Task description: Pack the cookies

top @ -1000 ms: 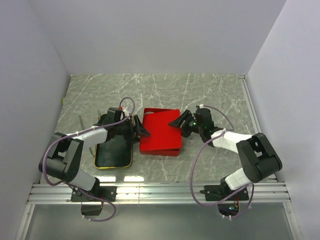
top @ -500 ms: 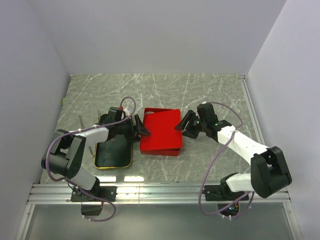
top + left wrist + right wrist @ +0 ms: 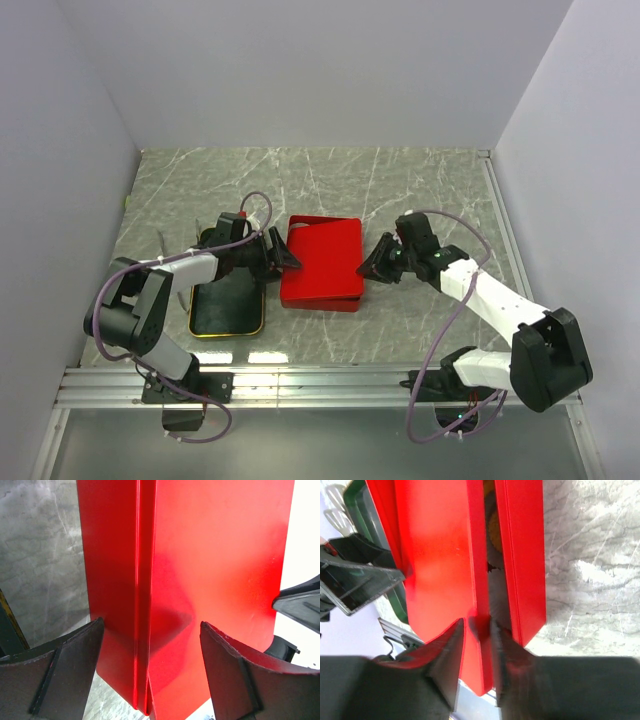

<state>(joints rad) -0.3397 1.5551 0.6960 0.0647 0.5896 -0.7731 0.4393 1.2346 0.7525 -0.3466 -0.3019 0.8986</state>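
Right wrist: right claw (image 3: pixel 477 626) has narrowed onto the red lid (image 3: pixel 435 555); left claw (image 3: pixel 151 626) stays wide.

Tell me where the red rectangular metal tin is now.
In the top view, the red rectangular metal tin sits mid-table between the left gripper and the right gripper, just right of the dark gold-rimmed tray.
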